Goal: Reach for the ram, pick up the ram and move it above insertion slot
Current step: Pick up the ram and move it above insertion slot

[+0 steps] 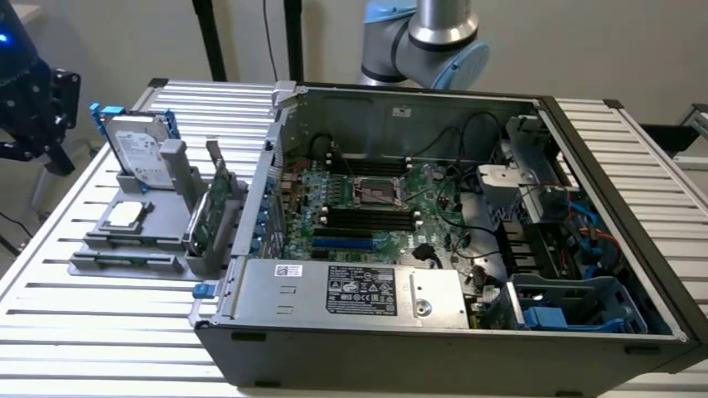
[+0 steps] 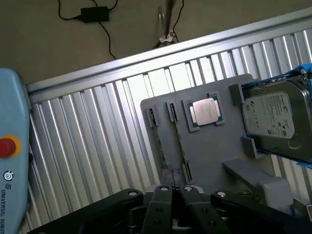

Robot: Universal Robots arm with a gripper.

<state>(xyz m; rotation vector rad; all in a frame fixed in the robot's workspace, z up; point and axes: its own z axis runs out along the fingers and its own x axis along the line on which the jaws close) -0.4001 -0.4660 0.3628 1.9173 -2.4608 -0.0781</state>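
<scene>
My end effector (image 2: 178, 191) hangs above the grey holder (image 2: 209, 156) on the slatted table (image 2: 97, 146). Its fingers are drawn together with only a thin dark gap between them, and they hold nothing. The ram (image 2: 181, 144) stands on edge in a slot of the holder, seen from above as a thin greenish line. It sits just beside the processor (image 2: 205, 111), and the hard drive (image 2: 278, 119) is further along the same holder. In the exterior view the holder (image 1: 133, 240) sits at the left of the open computer case (image 1: 443, 315), and my arm (image 1: 443, 33) rises behind that case.
</scene>
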